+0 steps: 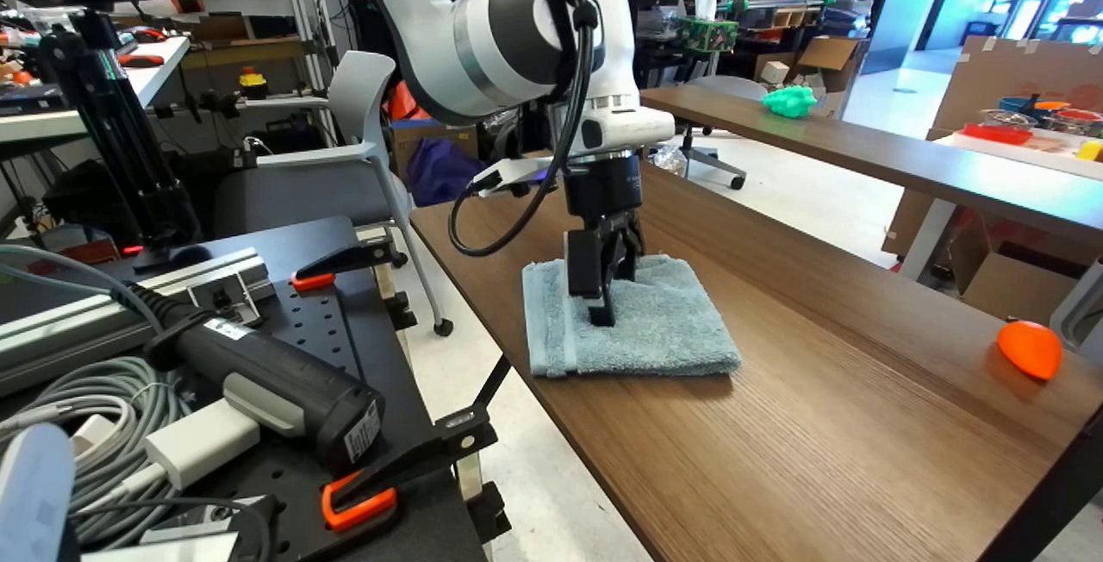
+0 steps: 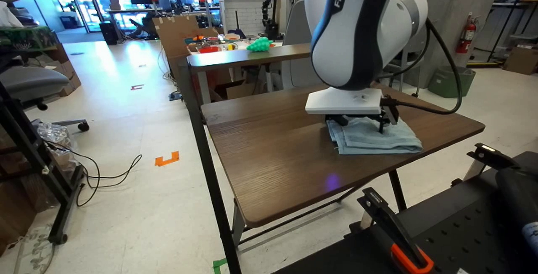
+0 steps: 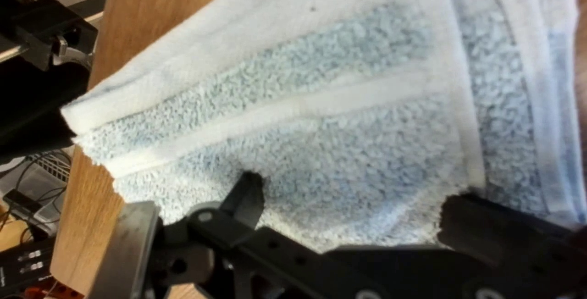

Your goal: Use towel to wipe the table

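The towel [image 1: 663, 329], a folded light blue-grey cloth, lies on the brown wood-grain table [image 1: 775, 458] close to one long edge. In an exterior view its layered folds face the camera, and the same towel [image 2: 374, 139] has the arm directly over it. My gripper [image 3: 353, 191] points down onto the cloth with its jaws wide apart. Both dark fingers [image 3: 252, 198] press into the terry surface, and the cloth between them looks slightly bunched. No cloth is pinched. The gripper [image 1: 616, 299] hides part of the towel's middle.
Beside the table's long edge stands a black workbench [image 1: 293, 312] with orange-handled clamps [image 1: 358, 502]. An orange object [image 1: 1030, 349] sits on the table's opposite side. A second brown table [image 2: 235, 57] carries a green lumpy object [image 2: 259, 44]. A dark upright post [image 2: 201, 152] stands at the table's end.
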Controlling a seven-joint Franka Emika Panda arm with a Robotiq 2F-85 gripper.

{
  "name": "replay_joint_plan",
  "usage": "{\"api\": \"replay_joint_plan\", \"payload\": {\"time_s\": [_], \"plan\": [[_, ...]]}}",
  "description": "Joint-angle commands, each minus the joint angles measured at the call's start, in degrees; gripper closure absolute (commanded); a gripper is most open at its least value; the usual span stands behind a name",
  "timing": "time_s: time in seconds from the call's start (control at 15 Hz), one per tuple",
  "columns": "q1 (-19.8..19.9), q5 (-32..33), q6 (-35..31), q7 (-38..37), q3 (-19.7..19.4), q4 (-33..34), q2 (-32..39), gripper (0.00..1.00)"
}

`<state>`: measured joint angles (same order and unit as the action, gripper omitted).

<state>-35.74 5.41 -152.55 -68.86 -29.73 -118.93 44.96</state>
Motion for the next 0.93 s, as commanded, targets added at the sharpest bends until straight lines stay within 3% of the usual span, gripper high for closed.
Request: {"api": "replay_joint_plan", "payload": {"time_s": [0.0,0.2,0.4,0.53,0.87], "plan": [[6.4,-0.5,7.5,-1.7,7.5,6.9,1.4,0.0],[10.6,-0.1,17.3,-0.8,13.4,11.6,1.3,0.0],[13.4,-0.5,21.3,-1.1,18.7,15.1,2.2,0.0],[13.8,-0.2,20.7,-1.2,21.3,14.8,1.9,0.0],[13.2,-0.4,11.1,-1.0,25.7,10.4,0.6,0.0]]}}
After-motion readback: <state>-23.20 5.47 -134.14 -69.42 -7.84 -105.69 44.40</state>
